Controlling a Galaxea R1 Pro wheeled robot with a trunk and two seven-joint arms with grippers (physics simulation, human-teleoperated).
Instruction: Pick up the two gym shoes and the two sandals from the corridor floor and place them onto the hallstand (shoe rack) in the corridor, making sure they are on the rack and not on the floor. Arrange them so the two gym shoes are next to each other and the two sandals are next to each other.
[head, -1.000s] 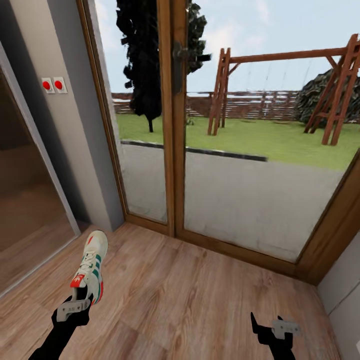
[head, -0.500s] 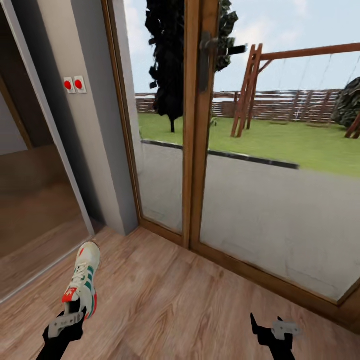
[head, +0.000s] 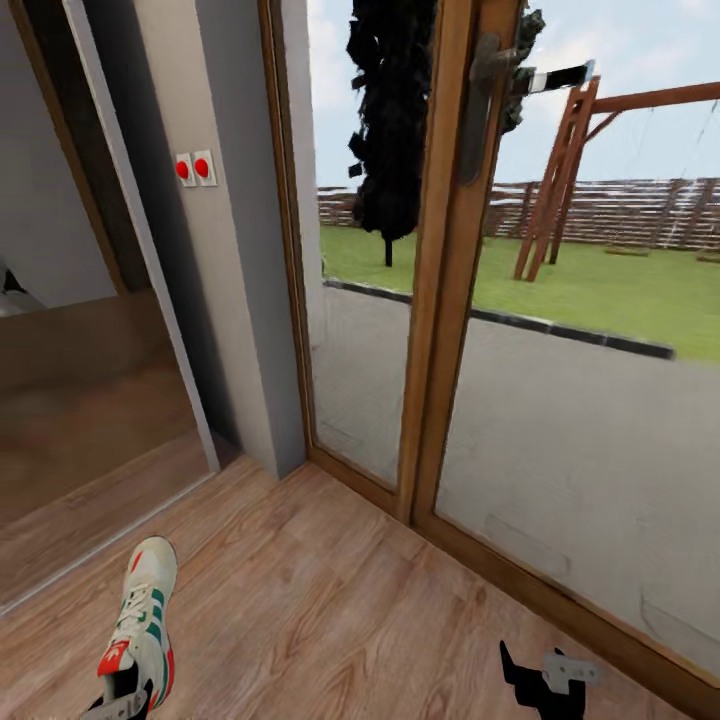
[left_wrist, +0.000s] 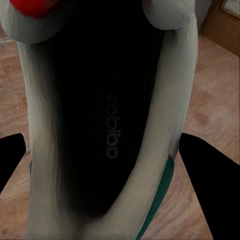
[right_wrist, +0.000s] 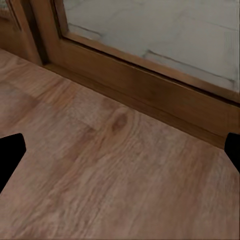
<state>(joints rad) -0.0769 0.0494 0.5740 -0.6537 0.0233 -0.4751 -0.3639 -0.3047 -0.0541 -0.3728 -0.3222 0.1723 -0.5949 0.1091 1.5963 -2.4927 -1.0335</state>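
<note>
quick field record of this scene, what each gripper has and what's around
left gripper: shut on the cream-white lace-up sneaker with green stripes, held at the heel opening, toe pointing away
right gripper: open, nothing between its fingers
floor: light-brown wood-grain planks
ahead: wood-framed glass door with a dark handle, garden beyond
wall: two red buttons
</note>
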